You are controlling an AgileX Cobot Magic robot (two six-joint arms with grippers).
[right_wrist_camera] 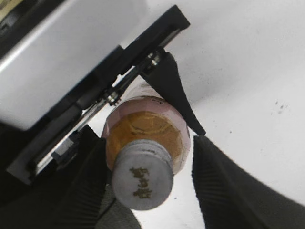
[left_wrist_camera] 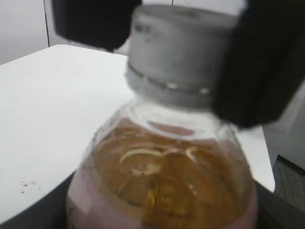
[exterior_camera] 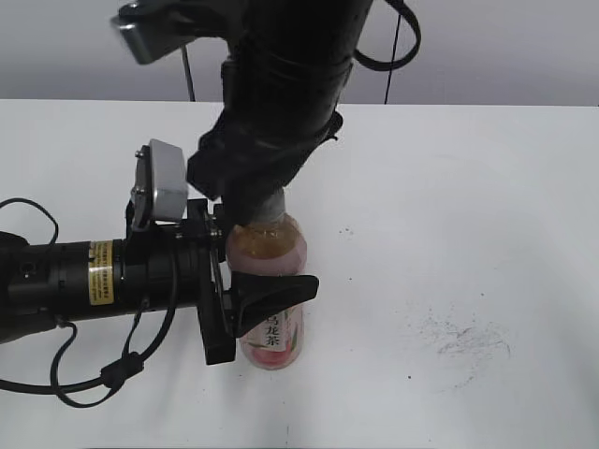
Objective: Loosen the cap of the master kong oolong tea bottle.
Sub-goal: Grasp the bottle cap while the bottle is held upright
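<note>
The master kong oolong tea bottle (exterior_camera: 269, 254) stands upright on the white table, amber tea showing above its pink-white label. My left gripper (exterior_camera: 271, 297) comes in from the left and is shut on the bottle's body; the left wrist view is filled by the bottle's shoulder (left_wrist_camera: 162, 176). The light-grey cap (right_wrist_camera: 143, 177) with its dark logo sits on the neck. My right gripper (right_wrist_camera: 150, 183) hangs over it from above, open, one finger on each side. White table shows between the cap and one finger. In the exterior view the right gripper (exterior_camera: 265, 204) hides most of the cap.
The white table (exterior_camera: 468, 187) has dark smudge marks (exterior_camera: 459, 337) to the right of the bottle. The left arm's cables (exterior_camera: 94, 374) loop near the front left edge. The table's far edge meets a grey wall.
</note>
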